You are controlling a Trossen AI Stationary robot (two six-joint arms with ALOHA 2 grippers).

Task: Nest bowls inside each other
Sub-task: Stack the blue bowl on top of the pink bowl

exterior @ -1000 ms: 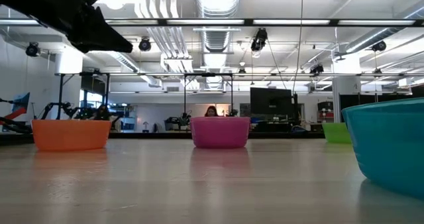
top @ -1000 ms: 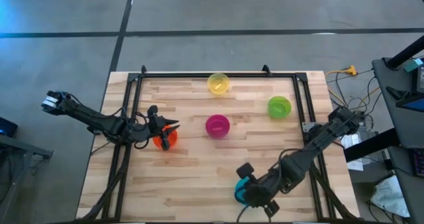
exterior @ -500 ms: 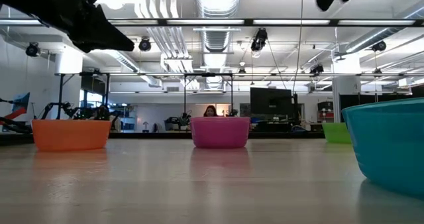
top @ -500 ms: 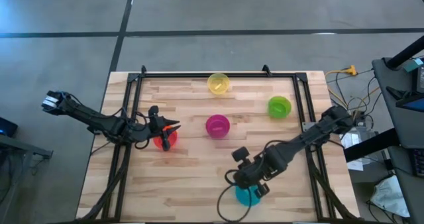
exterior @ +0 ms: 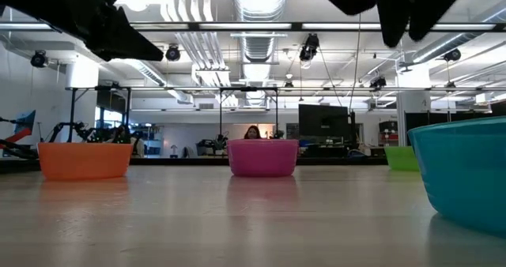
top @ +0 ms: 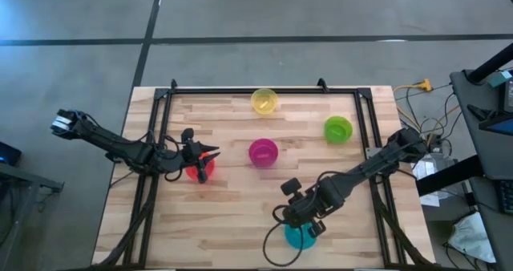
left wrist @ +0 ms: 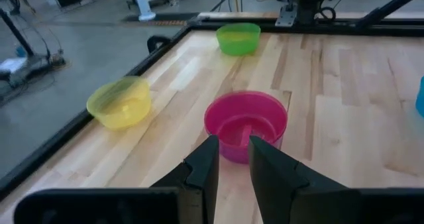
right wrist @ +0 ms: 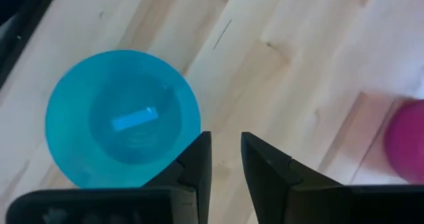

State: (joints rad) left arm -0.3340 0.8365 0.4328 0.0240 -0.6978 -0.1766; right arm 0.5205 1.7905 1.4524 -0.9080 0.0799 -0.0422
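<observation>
Barely begun, by the look of it - no bowl inside another anywhere, five in view and all apart on the pale wooden plank table (top: 232, 211); no sign of a purple one.

Far left: small round orange plastic bowl (exterior: 84, 160), upright, directly under the left gripper (left wrist: 232, 144); fingers parted by a narrow slit, gripping nothing, hovering above rather than touching. Toward the middle: yellow plastic bowl (top: 264, 101) near the far rail, and pink plastic bowl (top: 263, 152) closer in, mid-table, empty. A little further right, at the near edge: teal-blue plastic bowl (right wrist: 122, 128), upright, with a pale strip of reflected light on its floor; just above and beside it the right gripper (right wrist: 225, 139), fingers slightly apart and empty, clear of the rim. Furthest right: green plastic bowl (top: 337, 129), alone near the right-hand rail.

Left to do: every nesting step - probably one bowl picked as a base, the others dropped in one by one.

Around: black metal frame (top: 264, 89) bordering the tabletop; loose cables (top: 417, 86) off the far right corner; grey floor beyond. Nothing lying between the bowls; only the arms themselves likely to cross paths over the middle.
</observation>
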